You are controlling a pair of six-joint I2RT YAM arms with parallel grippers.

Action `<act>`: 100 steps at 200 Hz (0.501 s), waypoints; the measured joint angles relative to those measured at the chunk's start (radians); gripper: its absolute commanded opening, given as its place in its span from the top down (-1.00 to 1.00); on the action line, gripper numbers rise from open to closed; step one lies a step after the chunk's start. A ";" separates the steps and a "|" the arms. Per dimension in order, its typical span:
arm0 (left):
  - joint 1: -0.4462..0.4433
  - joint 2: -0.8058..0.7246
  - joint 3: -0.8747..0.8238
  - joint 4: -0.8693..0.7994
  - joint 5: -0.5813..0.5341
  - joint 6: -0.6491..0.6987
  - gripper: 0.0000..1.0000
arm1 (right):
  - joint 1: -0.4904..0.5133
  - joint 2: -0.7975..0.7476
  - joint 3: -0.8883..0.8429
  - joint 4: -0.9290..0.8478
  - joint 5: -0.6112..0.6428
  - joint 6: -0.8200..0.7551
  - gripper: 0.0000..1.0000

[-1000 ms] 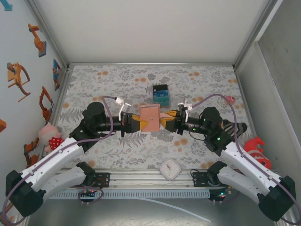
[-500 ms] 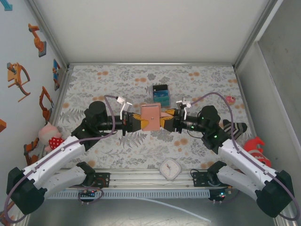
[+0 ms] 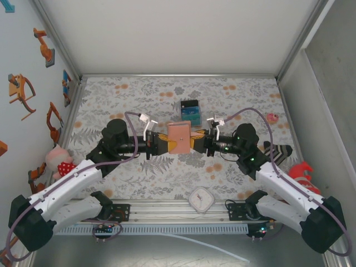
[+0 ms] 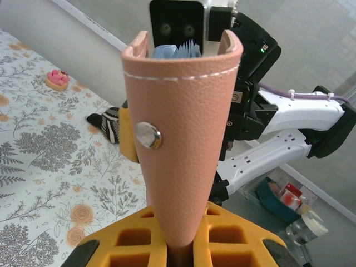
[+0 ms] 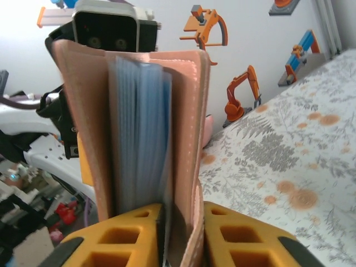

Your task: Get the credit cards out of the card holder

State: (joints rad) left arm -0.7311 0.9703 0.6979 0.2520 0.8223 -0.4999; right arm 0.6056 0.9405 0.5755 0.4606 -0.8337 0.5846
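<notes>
The terracotta card holder hangs in mid-air over the table's middle, pinched from both sides. My left gripper is shut on its folded spine, the snap stud facing the camera. My right gripper is shut on the open edge, clamping one leather flap and the closing tab. The pale blue inner pockets fan out just beside that flap. Credit cards, teal and black, lie in a small stack on the table just behind the card holder.
A white square rounded object lies near the front edge. A pink donut toy and a red object sit at the right. A plush toy sits at the left wall. Metal frame walls close in the table.
My right gripper has stayed at the card holder's open edge and closed on the flap. Both arms and the card holder have shifted slightly farther back.
</notes>
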 measured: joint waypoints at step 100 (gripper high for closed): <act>-0.016 0.045 0.003 -0.035 -0.086 -0.002 -0.40 | 0.012 -0.108 0.005 -0.193 0.114 -0.055 1.00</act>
State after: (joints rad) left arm -0.7467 1.0153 0.7013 0.2169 0.7364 -0.5022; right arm 0.6178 0.8330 0.5808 0.2672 -0.7200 0.5293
